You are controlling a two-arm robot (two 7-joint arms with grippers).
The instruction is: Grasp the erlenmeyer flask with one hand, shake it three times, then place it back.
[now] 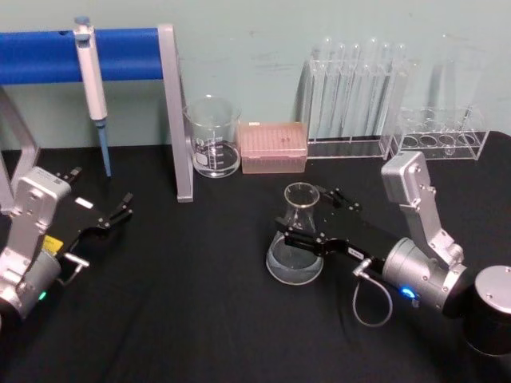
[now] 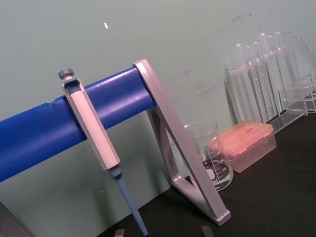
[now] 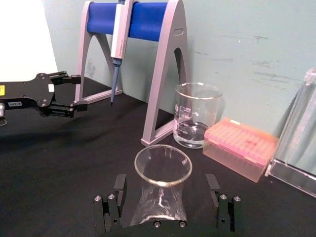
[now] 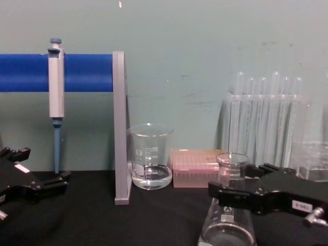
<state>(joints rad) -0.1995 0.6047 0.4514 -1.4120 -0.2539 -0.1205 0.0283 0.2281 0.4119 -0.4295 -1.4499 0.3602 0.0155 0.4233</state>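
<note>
Your right gripper straddles the erlenmeyer flask neck, jaws spread wide, flask upright on black table, near beaker, left gripper parked far left, jaws apart.

At the chest view's lower edge we lose the base of the erlenmeyer flask, and a black finger of the right gripper crosses part of its neck. The digits on the gripper's white label and the graduations on the beaker are too small for us to read. The blue bar runs off the head view's left edge.
</note>
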